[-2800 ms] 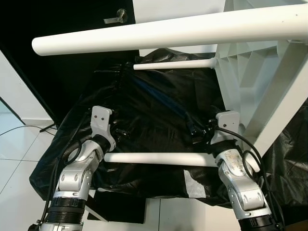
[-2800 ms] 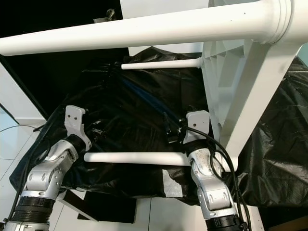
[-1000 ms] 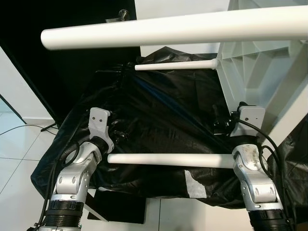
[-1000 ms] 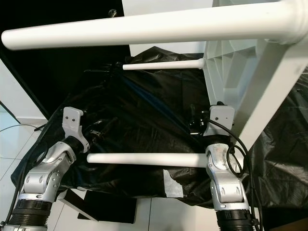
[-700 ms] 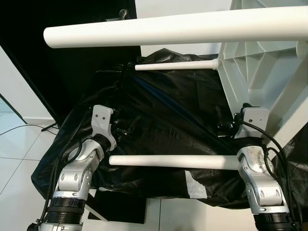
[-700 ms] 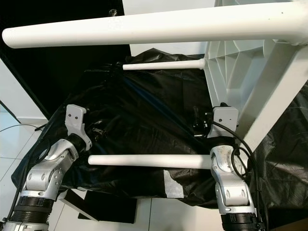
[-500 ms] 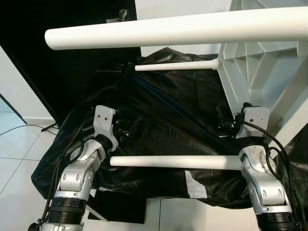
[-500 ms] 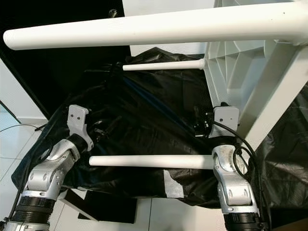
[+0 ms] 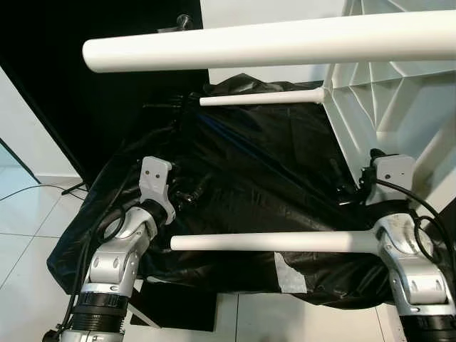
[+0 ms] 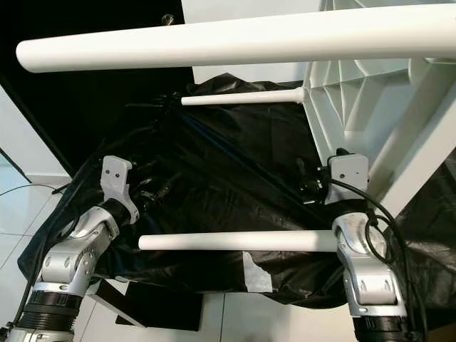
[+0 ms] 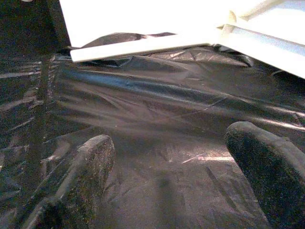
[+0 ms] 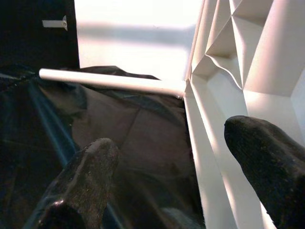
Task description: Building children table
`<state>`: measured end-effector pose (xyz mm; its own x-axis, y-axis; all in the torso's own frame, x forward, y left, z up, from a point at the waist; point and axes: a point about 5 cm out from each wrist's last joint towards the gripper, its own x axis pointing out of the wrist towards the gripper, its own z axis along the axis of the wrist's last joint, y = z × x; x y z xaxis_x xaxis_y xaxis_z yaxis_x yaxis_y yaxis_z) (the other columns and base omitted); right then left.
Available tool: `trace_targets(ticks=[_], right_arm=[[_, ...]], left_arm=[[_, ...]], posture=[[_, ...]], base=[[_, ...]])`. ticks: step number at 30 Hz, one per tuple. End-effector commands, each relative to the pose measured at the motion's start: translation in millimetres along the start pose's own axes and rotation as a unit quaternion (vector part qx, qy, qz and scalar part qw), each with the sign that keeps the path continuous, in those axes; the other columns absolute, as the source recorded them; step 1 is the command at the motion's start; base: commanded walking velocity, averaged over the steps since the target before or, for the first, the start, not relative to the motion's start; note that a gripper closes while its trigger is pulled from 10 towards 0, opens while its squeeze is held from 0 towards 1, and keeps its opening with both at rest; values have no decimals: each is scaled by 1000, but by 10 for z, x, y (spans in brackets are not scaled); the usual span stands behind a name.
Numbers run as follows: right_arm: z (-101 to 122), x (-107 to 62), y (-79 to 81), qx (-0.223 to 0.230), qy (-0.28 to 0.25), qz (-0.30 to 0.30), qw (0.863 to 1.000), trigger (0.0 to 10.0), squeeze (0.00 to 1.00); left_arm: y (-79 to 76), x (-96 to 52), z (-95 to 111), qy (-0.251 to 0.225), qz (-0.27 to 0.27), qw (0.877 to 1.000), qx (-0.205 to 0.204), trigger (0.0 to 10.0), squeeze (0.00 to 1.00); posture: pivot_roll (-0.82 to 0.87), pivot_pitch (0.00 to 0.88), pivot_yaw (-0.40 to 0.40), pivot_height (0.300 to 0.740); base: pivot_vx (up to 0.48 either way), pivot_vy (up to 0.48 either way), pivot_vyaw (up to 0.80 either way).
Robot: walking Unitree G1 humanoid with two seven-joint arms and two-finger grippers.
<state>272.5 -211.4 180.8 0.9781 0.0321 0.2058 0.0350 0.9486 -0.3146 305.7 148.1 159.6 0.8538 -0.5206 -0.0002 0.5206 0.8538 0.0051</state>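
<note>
The left gripper (image 11: pixel 167 176) has its fingers (image 11: pixel 88 174) spread wide, empty, over the black plastic sheet (image 9: pixel 249 164). The right gripper (image 12: pixel 186 186) is also wide open and empty, one finger (image 12: pixel 267 162) in front of the ribbed underside of the white table top (image 9: pixel 370 92), the other over the sheet. The table lies tipped on its side at the right, its legs pointing left: a near leg (image 9: pixel 271 242) between the two forearms, a far leg (image 9: pixel 260 100) low over the sheet, and a top leg (image 9: pixel 271 41) close to the camera. Behind stands a dark door (image 9: pixel 92 100) with a handle (image 9: pixel 178 25).
</note>
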Motion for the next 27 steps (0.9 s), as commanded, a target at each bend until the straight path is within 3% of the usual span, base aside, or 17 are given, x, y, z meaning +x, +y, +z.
trace_targets(ticks=[1,5,7,10,11,16,27], right_arm=[[-42,-39,-66,3,14,-9,1000,10000,0],[-88,-36,-49,13,22,-2,1000,10000,0],[-115,6,95,42,21,8,999,10000,0],[-118,22,160,60,20,11,998,10000,0],[-118,52,316,97,20,20,995,10000,0],[-124,64,455,119,23,23,992,10000,0],[-317,-154,261,118,72,-17,990,10000,0]], left_arm=[[-7,-16,-66,17,-10,1000,-1,10000,0],[-18,-8,-71,17,-11,1000,-1,10000,0],[-31,4,-69,17,-15,1000,2,10000,0],[-34,7,-65,17,-16,1000,3,10000,0],[-34,5,-58,18,-16,1000,10,10000,0],[-41,-14,-61,20,-16,1000,15,10000,0],[-61,-50,-36,24,-33,999,26,10000,0]], posture=[[-82,0,46,740],[-88,0,51,740],[-83,0,51,740],[-81,0,50,740],[-75,0,48,740],[-66,0,45,740],[-77,0,44,740]], base=[[0,0,0],[0,0,0],[0,0,0],[0,0,0],[0,0,0],[0,0,0],[0,0,0]])
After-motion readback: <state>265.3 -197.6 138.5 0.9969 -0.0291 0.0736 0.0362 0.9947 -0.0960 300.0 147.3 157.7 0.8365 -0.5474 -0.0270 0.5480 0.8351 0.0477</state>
